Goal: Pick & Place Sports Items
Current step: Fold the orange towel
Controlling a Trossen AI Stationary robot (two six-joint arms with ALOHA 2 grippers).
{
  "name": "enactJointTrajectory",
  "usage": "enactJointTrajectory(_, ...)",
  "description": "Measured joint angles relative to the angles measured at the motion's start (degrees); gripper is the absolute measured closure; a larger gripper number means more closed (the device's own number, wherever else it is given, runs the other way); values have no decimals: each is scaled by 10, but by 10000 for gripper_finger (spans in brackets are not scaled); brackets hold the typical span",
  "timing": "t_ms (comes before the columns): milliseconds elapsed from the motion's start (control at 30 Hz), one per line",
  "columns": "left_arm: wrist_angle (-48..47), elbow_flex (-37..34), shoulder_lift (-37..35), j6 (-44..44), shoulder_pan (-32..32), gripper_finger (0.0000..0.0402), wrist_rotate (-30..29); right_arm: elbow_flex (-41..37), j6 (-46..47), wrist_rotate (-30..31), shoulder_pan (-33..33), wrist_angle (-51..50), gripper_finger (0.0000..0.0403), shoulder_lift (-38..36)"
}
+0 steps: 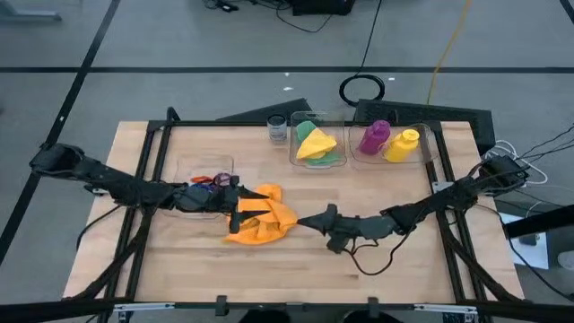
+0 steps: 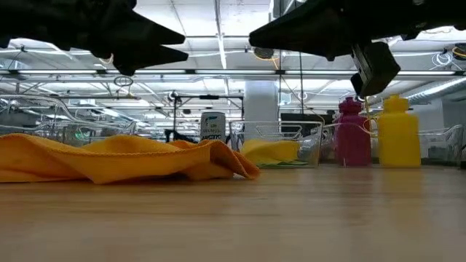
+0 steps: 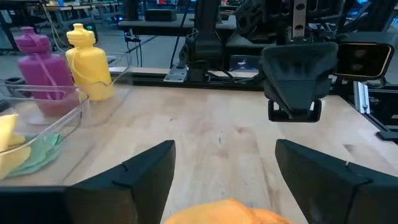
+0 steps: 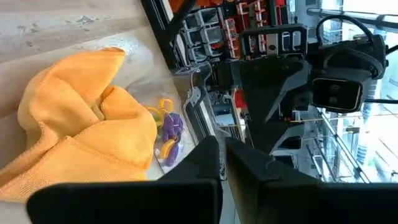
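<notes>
Table (image 1: 377, 269): light wood top with both arms reaching in toward the middle.
Left gripper (image 1: 240, 202): over the orange cloth, above the table in the low view; fingers (image 3: 134, 180) spread wide with nothing between them, and the cloth's edge shows just below them in the left wrist view.
Right gripper (image 1: 300, 221): just beside the orange cloth's right edge, pointing at it; fingers (image 4: 205, 165) pressed together, holding nothing.
Orange cloth (image 1: 260, 215): lies crumpled on the table left of centre, between the two grippers; in the low view (image 2: 124, 160) it rests flat on the wood in loose folds.
Rings (image 1: 211, 181): a small heap of coloured elastic rings in a clear box (image 1: 184, 169) at the left, just behind the orange cloth; purple and yellow ones show past the cloth in the right wrist view (image 4: 168, 134).
Yellow cloth (image 1: 316, 142): sits on top of a green cloth (image 1: 334, 158) in a clear box at the table's far edge, centre.
Purple bottle (image 1: 374, 136): in the far right clear box, upright in the low view (image 2: 352, 135).
Yellow bottle (image 1: 403, 144): same box, just beside the purple one, on its right; also upright (image 2: 397, 133).
Can (image 1: 277, 129): small grey can with a printed label at the far edge, just left of the box with the yellow and green cloths.
</notes>
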Motion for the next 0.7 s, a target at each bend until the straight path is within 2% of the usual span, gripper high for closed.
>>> enactJointTrajectory(367, 1, 0, 0, -14, -8, 167, 18, 0, 62, 1, 0, 11, 403, 0)
enactJointTrajectory(700, 29, 0, 0, 25, -75, 167, 31, 0, 63, 1, 0, 9, 403, 0)
